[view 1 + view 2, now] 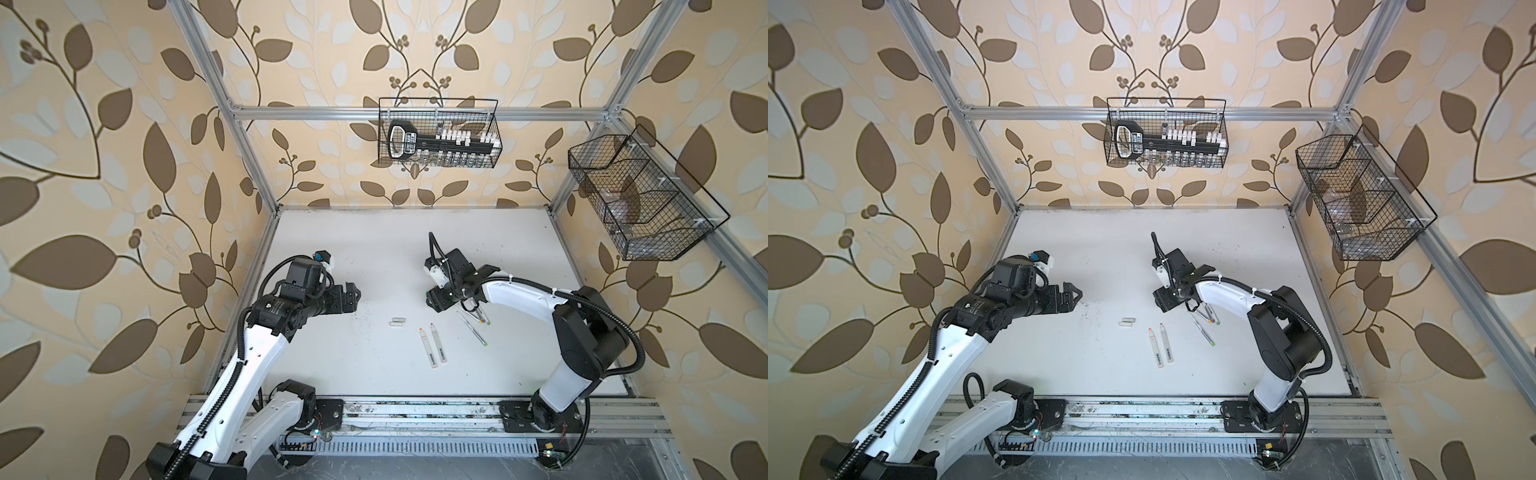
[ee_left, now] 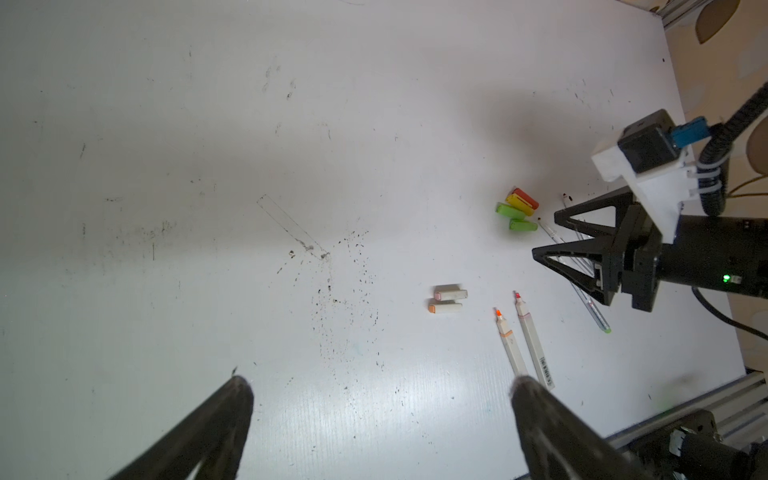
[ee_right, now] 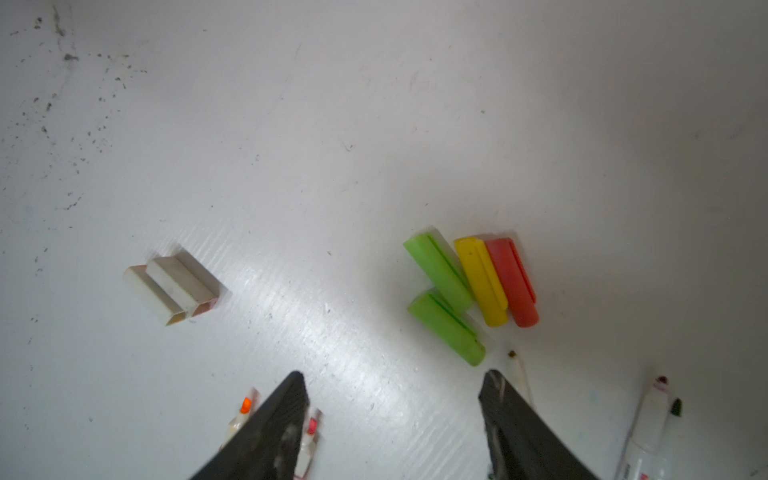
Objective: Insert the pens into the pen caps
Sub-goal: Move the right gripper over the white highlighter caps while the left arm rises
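Observation:
Two pale grey markers (image 1: 433,345) with orange-red tips lie side by side near the table's middle, and two pale grey pen caps (image 1: 397,322) lie just left of them. Several thin clear pens (image 1: 473,328) lie under my right arm. In the right wrist view two lime green caps (image 3: 442,299), a yellow cap (image 3: 482,282) and a red cap (image 3: 513,282) lie bunched together just beyond my right gripper (image 3: 395,378). Its jaws stand apart over bare table with nothing between them. My left gripper (image 2: 382,382) hovers wide open at the left, well away from the pale grey caps (image 2: 449,301).
A wire basket (image 1: 438,133) with a black tool hangs on the back rail. Another wire basket (image 1: 636,195) hangs on the right frame. An aluminium rail (image 1: 415,411) carrying both arm bases runs along the front edge of the white table (image 1: 365,249).

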Robot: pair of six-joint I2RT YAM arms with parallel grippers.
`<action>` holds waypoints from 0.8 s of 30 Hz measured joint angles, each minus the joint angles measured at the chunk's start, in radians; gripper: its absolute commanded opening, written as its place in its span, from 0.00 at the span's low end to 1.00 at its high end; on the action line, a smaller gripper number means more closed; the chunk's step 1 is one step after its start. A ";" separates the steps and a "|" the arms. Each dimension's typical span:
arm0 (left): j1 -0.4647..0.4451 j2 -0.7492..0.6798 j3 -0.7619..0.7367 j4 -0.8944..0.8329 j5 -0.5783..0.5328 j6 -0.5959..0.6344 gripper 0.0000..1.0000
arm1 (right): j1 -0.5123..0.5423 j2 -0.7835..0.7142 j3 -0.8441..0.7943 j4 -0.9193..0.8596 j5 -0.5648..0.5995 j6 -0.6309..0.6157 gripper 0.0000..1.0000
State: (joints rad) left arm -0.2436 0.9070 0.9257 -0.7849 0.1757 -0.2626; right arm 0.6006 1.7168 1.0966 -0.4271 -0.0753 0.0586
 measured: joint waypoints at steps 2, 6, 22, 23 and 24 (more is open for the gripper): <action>0.000 0.010 0.000 -0.001 -0.001 0.002 0.99 | 0.023 0.002 0.003 -0.013 0.000 -0.003 0.67; 0.000 0.042 0.000 -0.008 -0.005 0.002 0.99 | 0.087 -0.001 -0.006 -0.026 0.007 0.009 0.67; 0.003 0.047 0.000 -0.016 -0.068 0.001 0.99 | 0.198 0.090 0.028 -0.017 0.015 0.051 0.57; 0.003 0.045 0.000 -0.017 -0.075 0.000 0.99 | 0.198 0.109 0.043 -0.018 0.015 0.047 0.57; 0.003 0.042 0.000 -0.018 -0.078 0.000 0.99 | 0.198 0.123 0.055 -0.018 0.015 0.042 0.57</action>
State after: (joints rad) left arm -0.2405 0.9489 0.9260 -0.8032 0.0975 -0.2623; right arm 0.7982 1.8397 1.1519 -0.4454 -0.0601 0.1005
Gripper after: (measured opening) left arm 0.988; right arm 0.575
